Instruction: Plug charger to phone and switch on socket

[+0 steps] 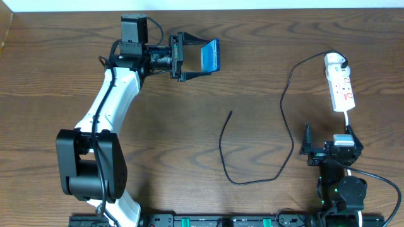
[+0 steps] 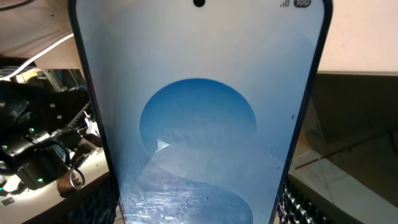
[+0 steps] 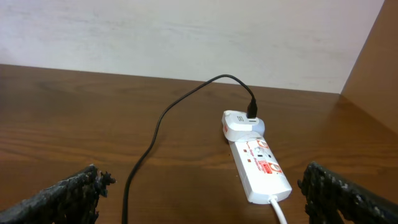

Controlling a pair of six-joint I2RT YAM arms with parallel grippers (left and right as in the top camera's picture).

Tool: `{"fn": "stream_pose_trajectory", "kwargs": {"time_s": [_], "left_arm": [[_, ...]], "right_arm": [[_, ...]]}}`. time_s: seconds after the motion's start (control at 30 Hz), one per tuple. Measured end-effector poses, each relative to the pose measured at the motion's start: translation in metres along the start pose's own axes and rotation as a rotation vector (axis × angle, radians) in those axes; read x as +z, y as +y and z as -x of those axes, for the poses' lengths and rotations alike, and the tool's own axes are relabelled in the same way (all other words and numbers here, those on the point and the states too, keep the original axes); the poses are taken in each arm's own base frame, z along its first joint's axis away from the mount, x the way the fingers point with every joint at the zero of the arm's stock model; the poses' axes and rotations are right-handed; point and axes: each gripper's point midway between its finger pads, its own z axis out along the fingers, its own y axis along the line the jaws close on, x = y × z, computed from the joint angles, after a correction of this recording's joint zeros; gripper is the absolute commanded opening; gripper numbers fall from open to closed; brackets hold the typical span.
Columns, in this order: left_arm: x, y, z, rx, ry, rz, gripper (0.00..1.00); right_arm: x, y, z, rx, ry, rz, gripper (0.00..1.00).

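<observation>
My left gripper is shut on the phone and holds it on edge above the far middle of the table. The blue screen with its darker circle fills the left wrist view. The black charger cable runs from a white plug in the socket at the far right, loops down, and ends in a loose tip at mid-table. My right gripper is open and empty, near the table's front right, just short of the socket.
The socket's white cord runs toward the right arm's base. The left arm stretches from the front left to the far middle. A pale wall rises behind the table's far edge.
</observation>
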Motion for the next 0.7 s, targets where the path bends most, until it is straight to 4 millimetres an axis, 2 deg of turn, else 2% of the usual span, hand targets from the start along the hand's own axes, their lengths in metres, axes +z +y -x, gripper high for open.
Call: {"fn": "stream_pose_trajectory", "kwargs": {"time_s": [0.7], "left_arm": [[-0.0003, 0.004, -0.0087, 0.175, 0.053, 0.019, 0.07]], "right_arm": [[0.0, 0.0, 0.0, 0.0, 0.0, 0.0, 0.99]]}}
